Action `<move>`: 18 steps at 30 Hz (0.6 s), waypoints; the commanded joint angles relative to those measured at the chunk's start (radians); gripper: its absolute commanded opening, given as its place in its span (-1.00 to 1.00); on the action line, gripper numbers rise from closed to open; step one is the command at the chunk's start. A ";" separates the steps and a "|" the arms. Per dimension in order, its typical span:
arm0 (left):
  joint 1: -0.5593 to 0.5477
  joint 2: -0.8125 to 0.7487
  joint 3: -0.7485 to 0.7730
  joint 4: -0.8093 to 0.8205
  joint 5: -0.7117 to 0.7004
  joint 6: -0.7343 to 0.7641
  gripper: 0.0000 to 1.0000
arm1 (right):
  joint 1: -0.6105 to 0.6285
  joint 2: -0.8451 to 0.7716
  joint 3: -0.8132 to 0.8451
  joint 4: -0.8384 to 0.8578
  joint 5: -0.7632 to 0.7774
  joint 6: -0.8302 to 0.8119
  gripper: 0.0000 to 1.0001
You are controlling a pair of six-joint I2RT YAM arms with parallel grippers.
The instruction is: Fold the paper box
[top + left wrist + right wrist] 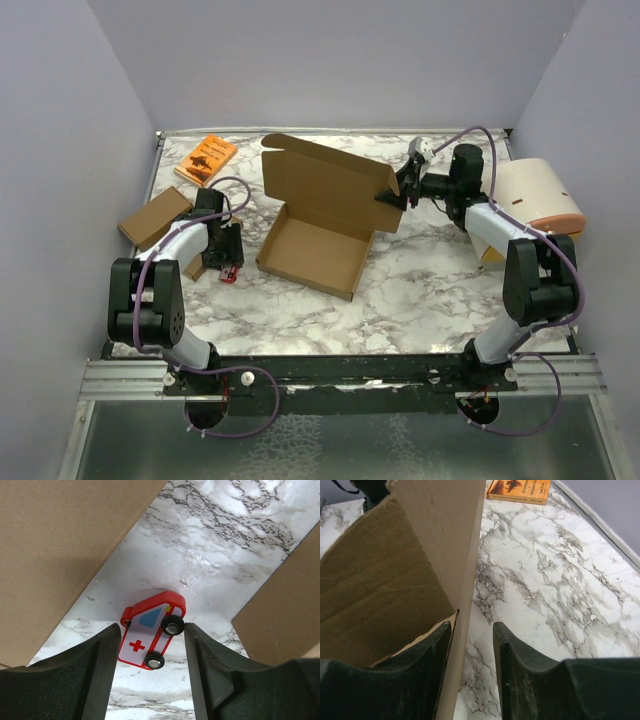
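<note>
Only one mark was readable, a red cross on the toy ambulance [150,640]; the paper box [310,215] sat mid-table with its tray flat and its lid raised.
Cover text on the orange book [206,158] at the far left corner was too small to read. The left arm was bent low and the left gripper [152,626] pointed down. Its fingers straddled the ambulance, one at a wheel, but I couldn't tell if it was clamped. The right arm reached in from the right, with the right gripper [472,625] at the lid's right edge. Its jaws were parted around the panel edge, which lay against one finger, and the marble table [420,290] showed before the other. A small cardboard box [153,217] lay left of the left arm. A cream-and-pink object [540,195] sat at the right edge.
</note>
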 commanded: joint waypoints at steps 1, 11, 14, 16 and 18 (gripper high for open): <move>-0.008 0.002 -0.006 -0.023 -0.048 -0.025 0.11 | -0.001 0.015 0.029 -0.003 -0.024 -0.006 -0.23; -0.013 0.035 -0.008 -0.016 -0.047 -0.020 -0.03 | -0.001 0.012 0.029 -0.004 -0.026 -0.006 -0.23; -0.015 0.041 -0.009 -0.015 -0.050 -0.019 -0.05 | -0.001 0.011 0.029 -0.004 -0.029 -0.006 -0.23; -0.015 0.039 -0.010 -0.010 -0.050 -0.014 -0.15 | -0.001 0.013 0.029 -0.004 -0.029 -0.005 -0.23; -0.015 0.023 -0.017 0.002 -0.058 -0.011 -0.23 | -0.001 0.012 0.029 -0.005 -0.029 -0.006 -0.23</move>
